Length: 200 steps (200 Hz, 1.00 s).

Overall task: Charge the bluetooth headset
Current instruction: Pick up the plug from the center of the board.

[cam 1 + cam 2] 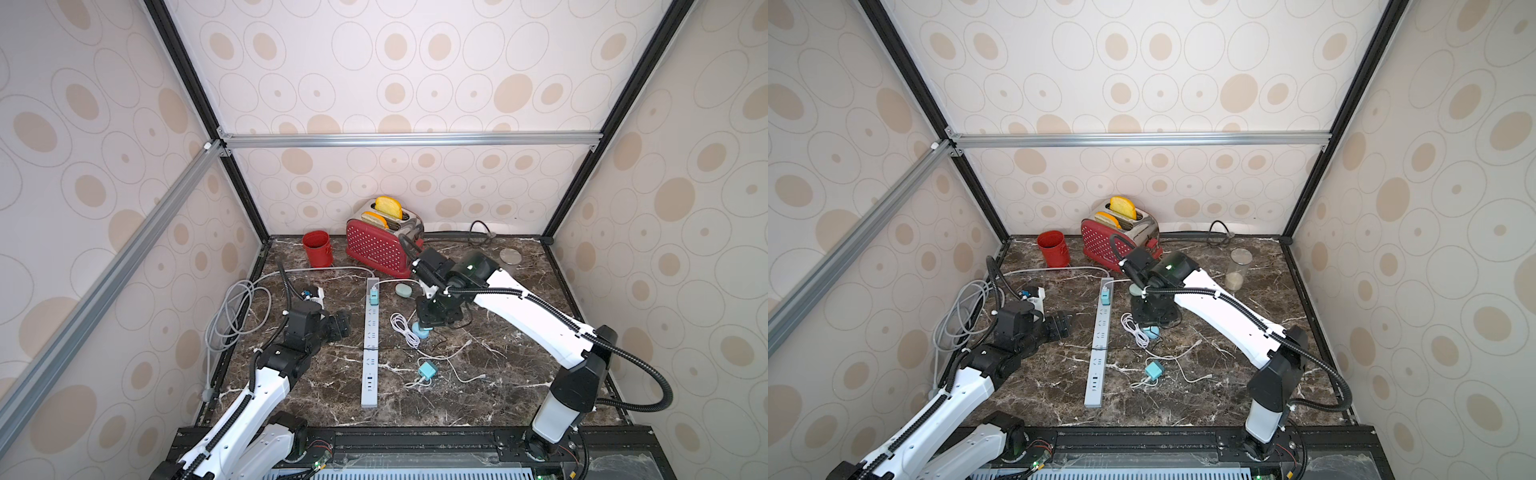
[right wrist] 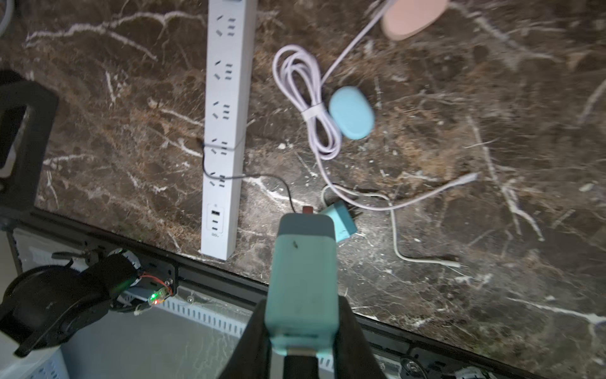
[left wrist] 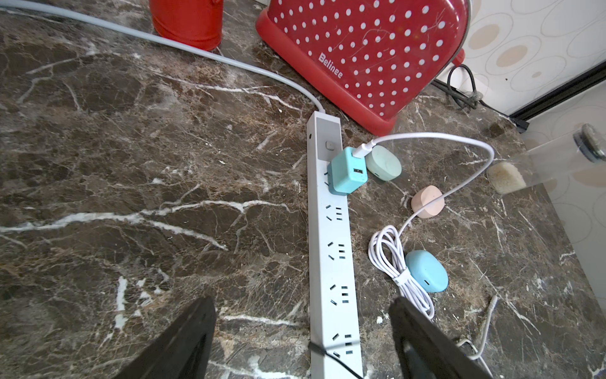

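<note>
Dark marble counter carries it all. We take the blue headset case for the task's thing; it lies against the coiled white cable, near the power strip. Jaws of the left gripper stand spread and empty; those of the right gripper pinch a teal block (what it is, we cannot tell). With the cable's free plug lying apart from the case, pushing it in could skid the unbraced case or drag the coil.
</note>
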{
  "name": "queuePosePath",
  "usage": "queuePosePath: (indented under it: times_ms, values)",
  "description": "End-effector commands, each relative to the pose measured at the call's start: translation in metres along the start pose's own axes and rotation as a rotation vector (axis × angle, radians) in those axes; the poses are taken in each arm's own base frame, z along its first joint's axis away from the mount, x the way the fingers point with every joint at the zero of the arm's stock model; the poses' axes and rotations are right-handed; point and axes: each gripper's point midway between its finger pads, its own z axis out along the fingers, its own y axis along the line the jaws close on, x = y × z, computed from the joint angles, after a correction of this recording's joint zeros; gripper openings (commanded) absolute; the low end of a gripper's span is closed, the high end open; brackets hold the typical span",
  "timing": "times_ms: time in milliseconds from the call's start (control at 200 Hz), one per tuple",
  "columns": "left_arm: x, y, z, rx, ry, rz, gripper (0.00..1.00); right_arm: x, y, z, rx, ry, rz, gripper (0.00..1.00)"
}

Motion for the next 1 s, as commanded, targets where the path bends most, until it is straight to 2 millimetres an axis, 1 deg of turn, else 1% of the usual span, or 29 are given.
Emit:
queuePosePath:
  times_ms: [0, 100, 140, 190, 260, 346, 421, 486, 626, 691, 811, 886, 996]
  values:
    - [-0.008, -0.007, 0.000, 0.024, -0.024, 0.012, 0.85, -0.005, -0.038, -0.033, 0.125, -0.065, -0.020, 0.04]
    - [-0.009, -0.006, 0.001, 0.020, -0.027, 0.007, 0.84, -0.014, -0.042, -0.052, 0.131, -0.118, -0.038, 0.04]
    - [-0.009, -0.005, 0.001, 0.015, -0.028, 0.008, 0.84, -0.014, -0.039, -0.054, 0.114, -0.119, -0.043, 0.04]
    - [-0.009, -0.004, 0.001, 0.011, -0.029, 0.006, 0.84, -0.012, -0.029, -0.050, 0.065, -0.087, -0.056, 0.04]
    - [-0.008, -0.004, 0.002, 0.012, -0.031, 0.011, 0.84, -0.001, -0.011, -0.035, -0.010, -0.010, -0.055, 0.04]
    - [-0.005, -0.004, 0.002, 0.026, -0.040, 0.022, 0.84, 0.013, 0.013, -0.011, -0.049, 0.046, -0.080, 0.05]
    - [0.000, -0.002, 0.002, 0.029, -0.045, 0.028, 0.85, 0.024, 0.035, 0.011, -0.103, 0.094, -0.065, 0.05]
    - [0.003, 0.000, 0.002, 0.031, -0.048, 0.026, 0.85, 0.029, 0.053, 0.030, -0.150, 0.116, -0.038, 0.05]
    - [0.008, 0.002, 0.002, 0.029, -0.039, 0.027, 0.85, 0.033, 0.077, 0.066, -0.215, 0.174, 0.045, 0.03]
    - [0.012, 0.006, 0.004, 0.014, -0.027, 0.027, 0.85, 0.033, 0.089, 0.078, -0.228, 0.203, 0.062, 0.03]
    - [0.016, 0.007, 0.009, 0.005, -0.009, 0.031, 0.85, 0.034, 0.108, 0.094, -0.227, 0.263, 0.047, 0.03]
    - [0.019, 0.007, 0.013, 0.009, 0.003, 0.036, 0.84, 0.032, 0.115, 0.104, -0.206, 0.288, 0.035, 0.03]
    - [0.020, 0.005, 0.015, 0.022, 0.015, 0.039, 0.84, 0.025, 0.126, 0.113, -0.199, 0.291, 0.034, 0.03]
